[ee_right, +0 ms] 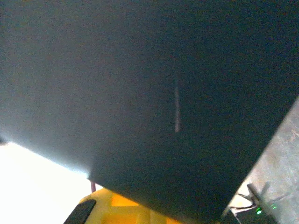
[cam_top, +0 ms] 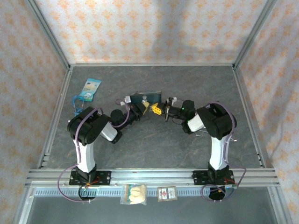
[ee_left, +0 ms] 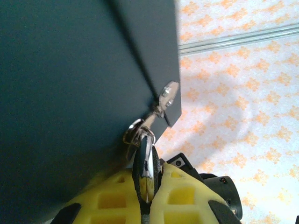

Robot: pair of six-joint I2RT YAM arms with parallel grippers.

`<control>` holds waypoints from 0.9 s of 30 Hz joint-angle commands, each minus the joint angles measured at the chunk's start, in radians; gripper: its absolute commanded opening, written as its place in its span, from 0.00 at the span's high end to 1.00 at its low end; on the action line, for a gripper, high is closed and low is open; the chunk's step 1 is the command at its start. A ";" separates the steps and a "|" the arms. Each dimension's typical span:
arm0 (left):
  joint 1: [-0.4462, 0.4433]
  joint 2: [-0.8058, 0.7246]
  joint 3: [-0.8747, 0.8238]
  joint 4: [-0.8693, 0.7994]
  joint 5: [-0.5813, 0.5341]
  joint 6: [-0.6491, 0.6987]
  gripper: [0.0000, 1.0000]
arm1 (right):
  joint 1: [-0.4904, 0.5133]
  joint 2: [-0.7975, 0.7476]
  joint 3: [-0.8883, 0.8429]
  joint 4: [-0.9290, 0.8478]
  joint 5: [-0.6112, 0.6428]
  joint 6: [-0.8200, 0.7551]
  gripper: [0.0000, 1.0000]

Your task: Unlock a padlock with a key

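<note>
The left pincer point(cam_top: 150, 109), just in front of the dark blue-green rectangular tin point(cam_top: 140, 98), is clamped edge-on upon one flat shiny piece of the small silvery metal latch. The latch is made up of a bright flat lever nipped between the yellow fingers point(ee_left: 182, 196), a small wire loop above it, and beyond the loop a catch plate. The rounded end of that plate shows against the tin's edge near a corner; whether it touches the tin or is merely in front of it, I cannot tell.

The catch plate is not gripped itself, and whether it is free to swing I cannot tell. A pull may drag the lever out of the grip, since the hold is on a thin polished edge.

The tin seems to lie close against both wrist cameras, so aiming must lean on the overhead view, where everything is tiny. Where the small dark padlock sits relative to the tin I cannot tell.

The right pincer point(cam_top: 161, 111) is just in front of the tin's right half, almost touching the left one. Its jaws are together. So near each other, the two could knock together and jar the lever loose.
</note>
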 commanded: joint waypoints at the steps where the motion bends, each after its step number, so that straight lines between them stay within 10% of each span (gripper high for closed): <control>1: -0.053 0.038 -0.035 0.277 0.219 0.032 1.00 | -0.005 0.018 0.021 0.413 0.172 0.290 1.00; 17: -0.036 0.066 -0.053 0.276 0.160 0.036 1.00 | -0.002 0.051 0.003 0.392 0.207 0.282 1.00; 27: -0.018 0.003 -0.063 0.032 0.072 0.104 1.00 | -0.027 -0.127 -0.043 -0.156 0.216 -0.287 0.76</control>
